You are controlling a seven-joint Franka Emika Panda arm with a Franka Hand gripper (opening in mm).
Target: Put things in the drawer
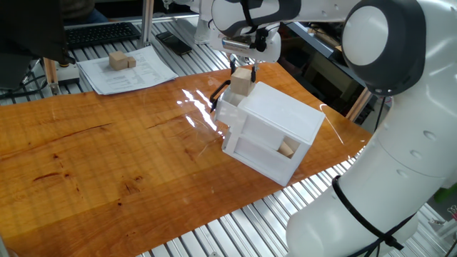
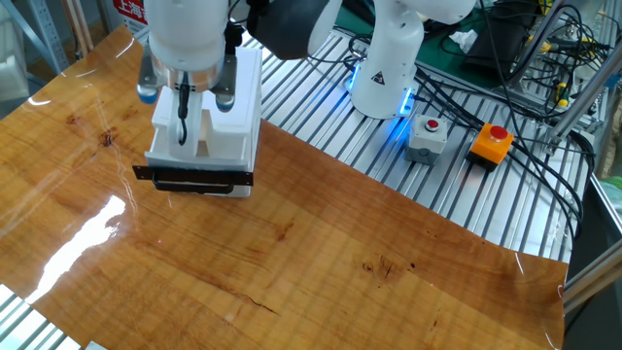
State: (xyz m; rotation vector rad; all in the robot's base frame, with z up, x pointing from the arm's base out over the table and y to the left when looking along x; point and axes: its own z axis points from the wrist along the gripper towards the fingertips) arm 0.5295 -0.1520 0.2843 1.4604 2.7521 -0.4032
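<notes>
Overhead light is hitting the glossy table (image 1: 107, 153) hard: white glare streaks are showing mid-frame in one fixed view and lower left in the other. Both views are reading bright and even, shadows staying soft and short under the white cabinet (image 1: 275, 132). Blue LED glow is showing upper centre on the robot base (image 2: 384, 83). Focus is holding; the lower-right foreground arm is looking slightly soft, probably.

one white cabinet (image 1: 278, 132) with one drawer (image 2: 199, 160), four wooden cubes: one held in gripper over drawer (image 1: 243, 81), one in cabinet side opening (image 1: 288, 148), two on paper (image 1: 121, 61), one gripper (image 1: 243, 63)
</notes>
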